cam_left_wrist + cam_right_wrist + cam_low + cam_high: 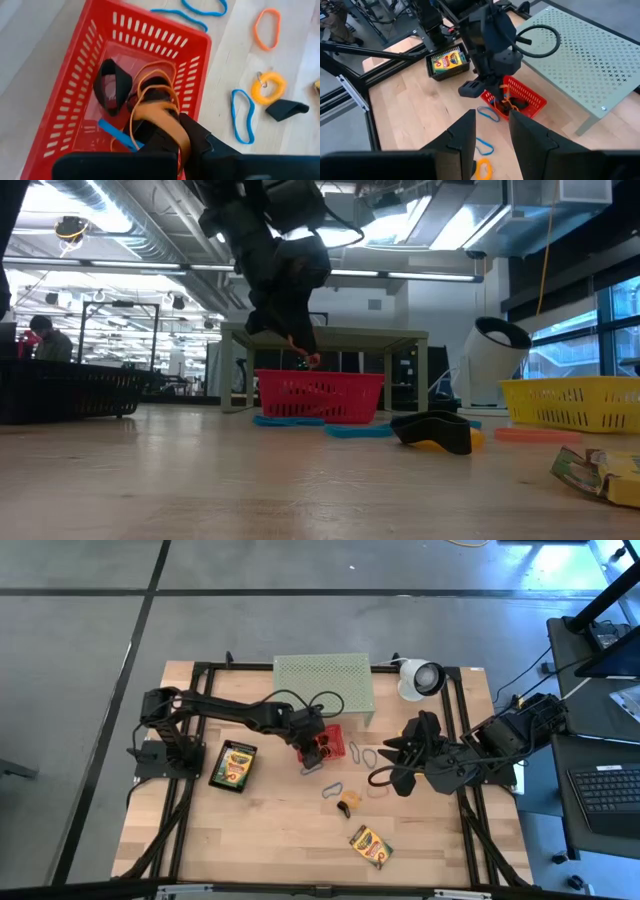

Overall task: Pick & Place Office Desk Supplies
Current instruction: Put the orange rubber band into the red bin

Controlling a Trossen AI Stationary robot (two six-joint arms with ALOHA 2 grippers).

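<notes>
Desk: wooden desk (280, 830), supplies scattered for sorting
Red basket (75, 95): near desk middle, collecting bands and clips
Left tool (165, 137): over basket, clamped on orange rubber band (155, 97), thin stretched loop, likely for dropping in
Right tool (490, 135): fingers apart, empty, waiting nearby

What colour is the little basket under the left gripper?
Red. The basket shows best in the left wrist view, under the left gripper.

Orange rubber band (159, 102) dangling over red basket (65, 95); 1 crayon box (233, 764) flat on table, 1 in black basket.
</notes>
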